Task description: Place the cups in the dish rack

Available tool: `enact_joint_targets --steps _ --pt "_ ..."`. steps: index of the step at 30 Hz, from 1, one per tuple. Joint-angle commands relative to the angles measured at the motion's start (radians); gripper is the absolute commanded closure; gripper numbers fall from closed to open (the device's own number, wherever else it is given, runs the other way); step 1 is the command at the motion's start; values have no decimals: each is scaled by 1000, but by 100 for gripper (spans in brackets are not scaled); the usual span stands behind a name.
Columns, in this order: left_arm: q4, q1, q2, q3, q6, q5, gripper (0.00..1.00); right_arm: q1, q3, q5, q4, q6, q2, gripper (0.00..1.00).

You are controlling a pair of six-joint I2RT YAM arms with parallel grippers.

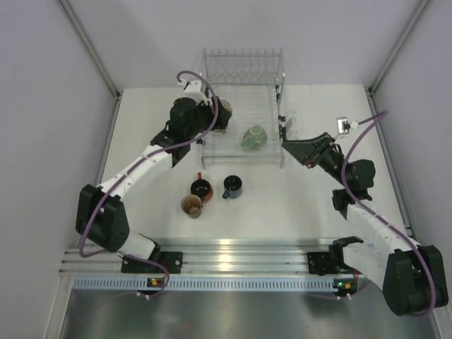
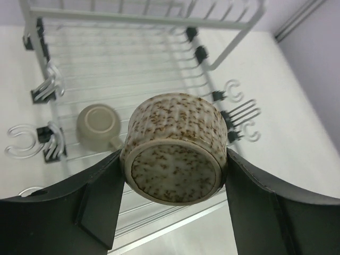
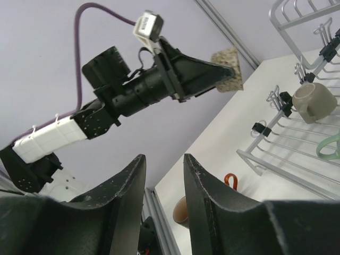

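The left end effector pinches the speckled tan mug by its round sides, bottom up, over the dish rack; it looks hard, slippery, breakable; the right end effector is spread, empty.

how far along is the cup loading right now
Done: the mint-green mug and a beige mug lie in the dish rack. In hand: the left tool grips a speckled mug over the rack. Left: black mug, dark blue mug and orange-brown mug on the table.
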Motion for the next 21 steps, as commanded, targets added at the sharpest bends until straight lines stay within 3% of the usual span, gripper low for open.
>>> enact_joint_targets --steps 1,10,21 --pt "-173 2 79 100 71 -116 100 -21 -4 -11 7 -30 -27 65" --pt "-394 2 219 229 62 -137 100 -33 -2 -10 -40 -53 -46 65" --pt "-540 2 313 283 48 -108 100 -38 -7 -8 -54 -61 -49 65"
